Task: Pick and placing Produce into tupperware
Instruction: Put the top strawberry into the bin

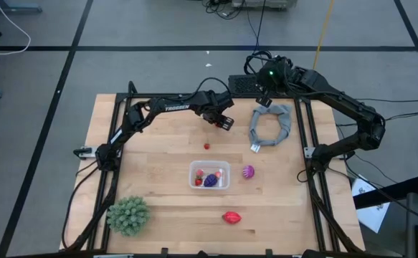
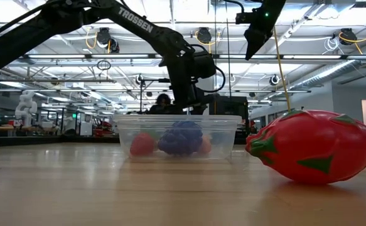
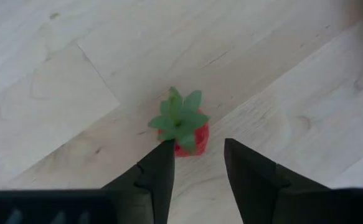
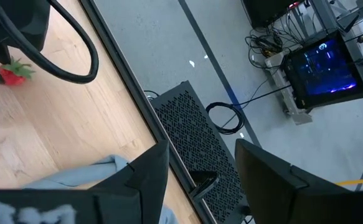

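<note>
Our left pincer [image 3: 197, 163], fingers narrowing, straddles the small red berry [image 3: 187, 138] on the bench [image 1: 158, 208]; we should centre it, pinch below the leaves, then carry it to the tupperware [image 1: 209, 175].

A clear rectangular tupperware tub [image 1: 209, 174] with rounded corners sits open on the bench, holding a dark purple berry cluster [image 1: 211, 181] and small red pieces [image 1: 199, 177]. Just beside its right wall lies a magenta fruit [image 1: 248, 171]. Nearer the front edge, apart from the tub, a red oval fruit with green leaf tips [image 1: 231, 217] lies on its side. Beyond the tub's far wall sits a small strawberry [image 1: 207, 145], green-topped.
</note>
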You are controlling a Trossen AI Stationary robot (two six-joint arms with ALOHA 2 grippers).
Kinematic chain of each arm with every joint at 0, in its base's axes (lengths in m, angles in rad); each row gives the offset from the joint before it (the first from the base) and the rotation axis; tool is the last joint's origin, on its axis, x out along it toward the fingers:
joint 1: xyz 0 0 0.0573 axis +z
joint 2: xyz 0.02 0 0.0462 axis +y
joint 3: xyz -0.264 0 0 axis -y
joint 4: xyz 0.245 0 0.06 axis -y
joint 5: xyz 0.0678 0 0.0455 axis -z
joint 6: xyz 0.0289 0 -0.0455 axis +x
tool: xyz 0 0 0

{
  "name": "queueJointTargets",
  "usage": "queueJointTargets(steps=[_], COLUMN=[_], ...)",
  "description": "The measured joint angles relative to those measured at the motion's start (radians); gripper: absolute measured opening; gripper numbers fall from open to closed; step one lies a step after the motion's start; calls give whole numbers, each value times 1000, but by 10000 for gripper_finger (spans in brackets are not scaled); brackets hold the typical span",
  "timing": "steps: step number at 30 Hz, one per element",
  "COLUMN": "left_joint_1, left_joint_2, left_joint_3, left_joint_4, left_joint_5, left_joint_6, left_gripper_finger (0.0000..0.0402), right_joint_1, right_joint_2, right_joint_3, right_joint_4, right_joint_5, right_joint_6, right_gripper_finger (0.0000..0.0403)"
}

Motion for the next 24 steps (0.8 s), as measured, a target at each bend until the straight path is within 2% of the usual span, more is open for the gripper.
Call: queueJointTargets(steps=[7,17,21,24], left_joint_1=[-3,-7,-7,-7], left_joint_2=[0,0,-3,-4], left_joint_3=[0,4,64,171], left_joint_4=[-62,-67,-77,-166], left_joint_5=[-7,-9,22,27], left_joint_6=[0,-1,36,91], left_gripper_finger=[143,143,143,143], right_joint_1=[0,0,0,0], right_joint_2=[0,0,0,0], right_joint_3=[0,0,0,0], right_joint_4=[1,6,5,4], right_joint_5=[0,0,0,0], right_joint_6=[0,0,0,0], right_gripper_finger=[177,177,177,177])
